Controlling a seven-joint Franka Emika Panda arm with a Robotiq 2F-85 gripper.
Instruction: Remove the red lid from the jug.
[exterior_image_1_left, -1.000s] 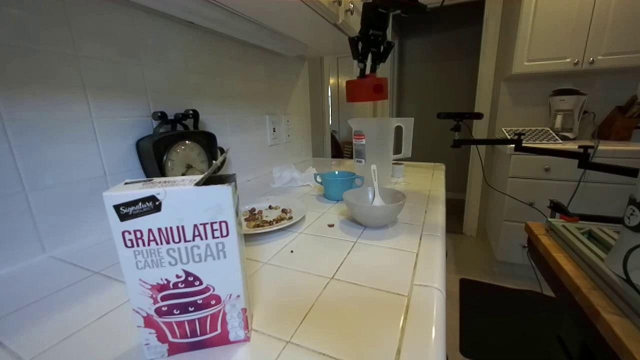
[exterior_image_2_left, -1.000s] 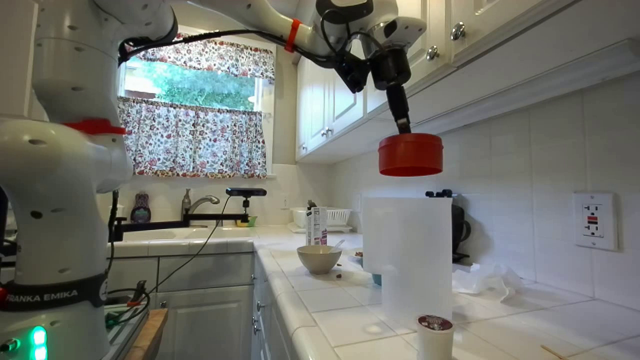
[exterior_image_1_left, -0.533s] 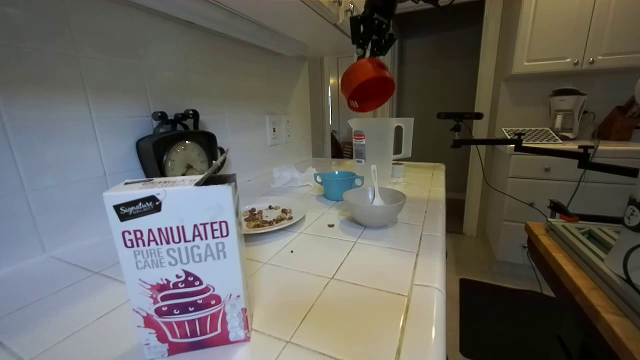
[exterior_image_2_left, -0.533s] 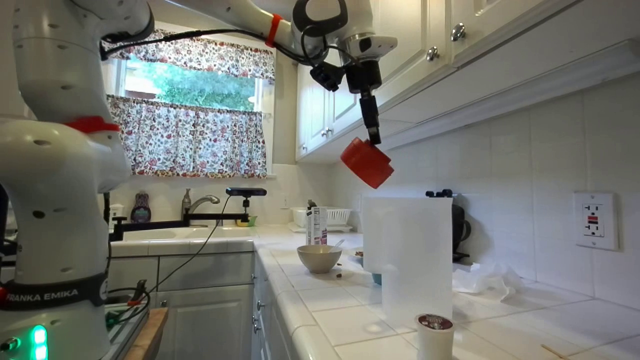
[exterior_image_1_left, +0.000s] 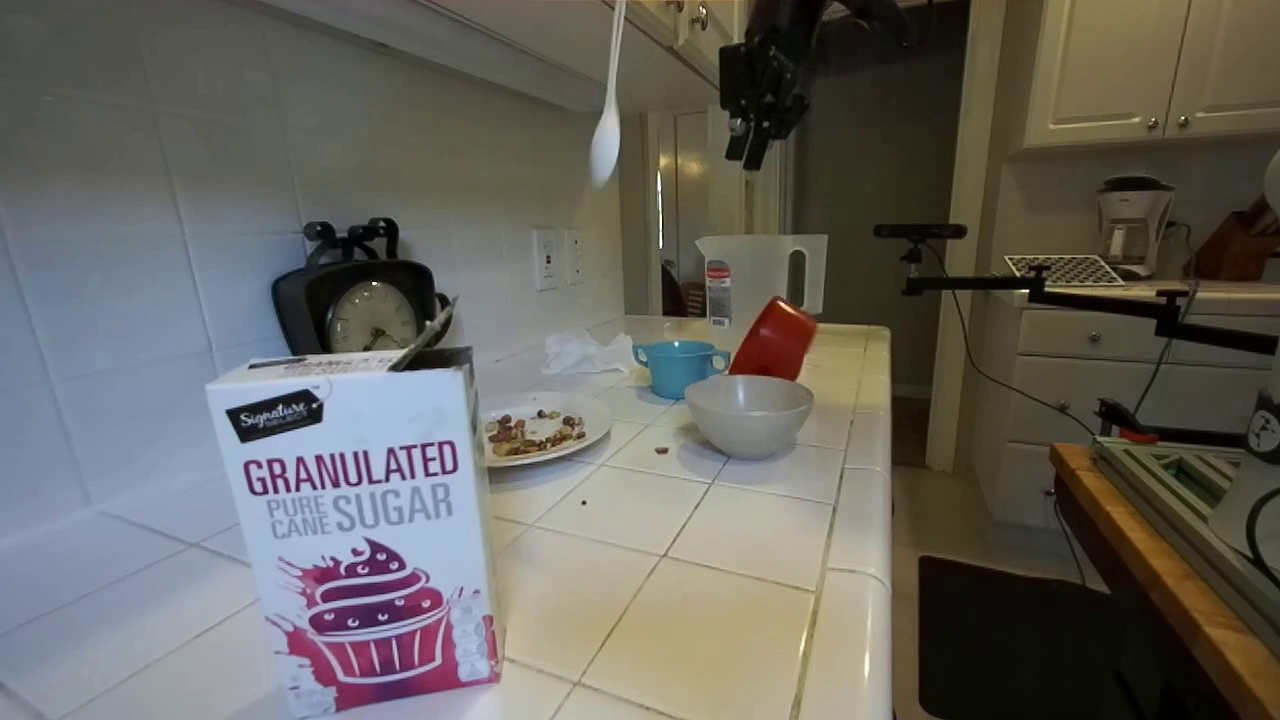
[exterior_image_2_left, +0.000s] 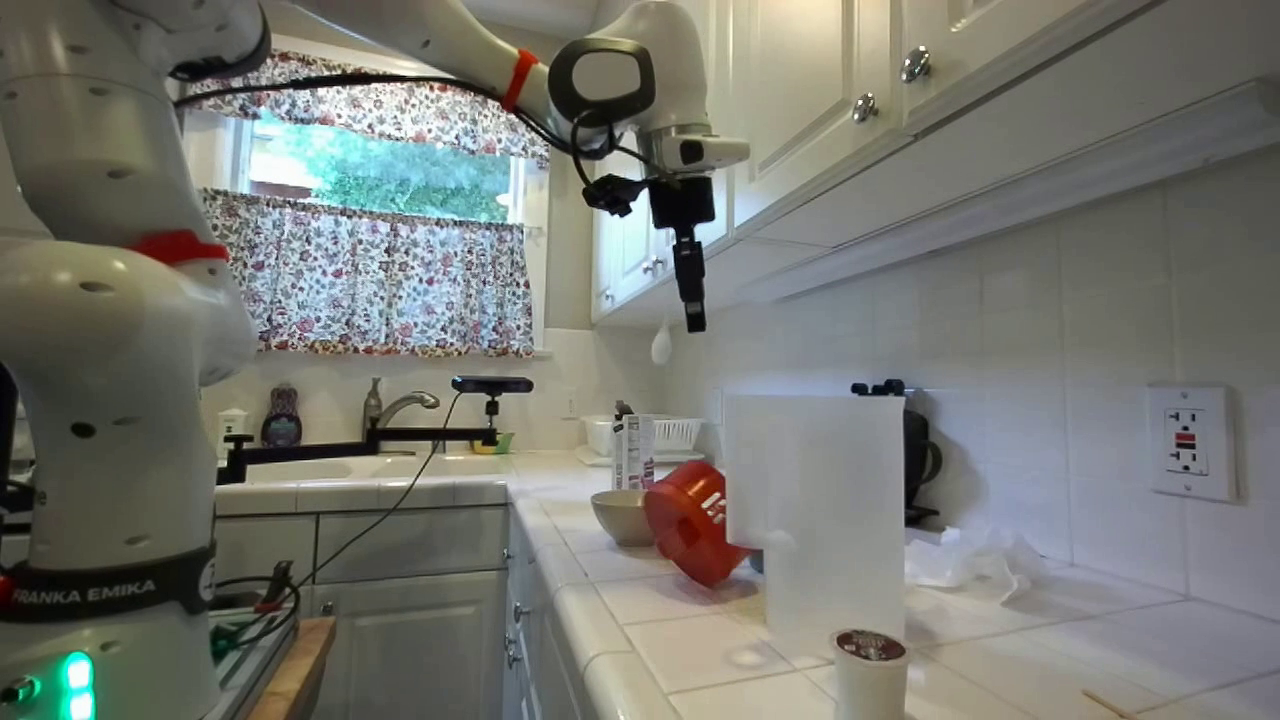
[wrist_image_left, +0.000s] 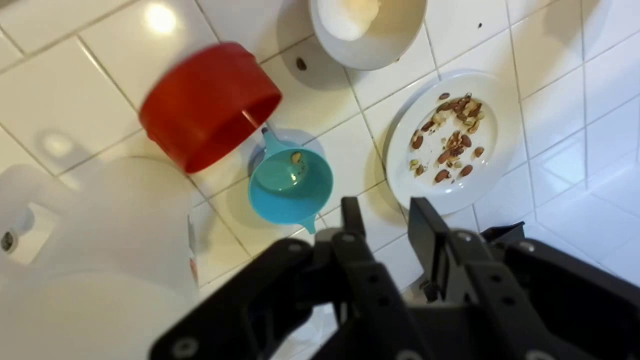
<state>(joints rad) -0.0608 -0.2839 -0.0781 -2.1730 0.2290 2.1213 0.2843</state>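
The red lid (exterior_image_1_left: 776, 340) is out of my gripper, tilted on its side, between the white bowl (exterior_image_1_left: 748, 420) and the jug (exterior_image_1_left: 750, 262). It also shows in an exterior view (exterior_image_2_left: 700, 525) and blurred in the wrist view (wrist_image_left: 210, 105); whether it rests on the counter or is still falling I cannot tell. The translucent jug stands upright with its top uncovered, also in an exterior view (exterior_image_2_left: 830, 500) and at the wrist view's lower left (wrist_image_left: 100, 225). My gripper (wrist_image_left: 385, 207) is open and empty, high above the counter, also in both exterior views (exterior_image_1_left: 745, 155) (exterior_image_2_left: 696, 322).
A white spoon (exterior_image_1_left: 605, 145) is in mid-air near the cabinet. A blue cup (exterior_image_1_left: 680, 368) stands beside the bowl and a plate of nuts (exterior_image_1_left: 600, 430) lies near the wall. A sugar box (exterior_image_1_left: 360, 530) stands in front. The counter edge (exterior_image_1_left: 880, 500) is close.
The red lid tilted in my gripper, then came loose and dropped towards the counter by the bowl. The spoon left the bowl and is airborne. My gripper moved away from above the jug.
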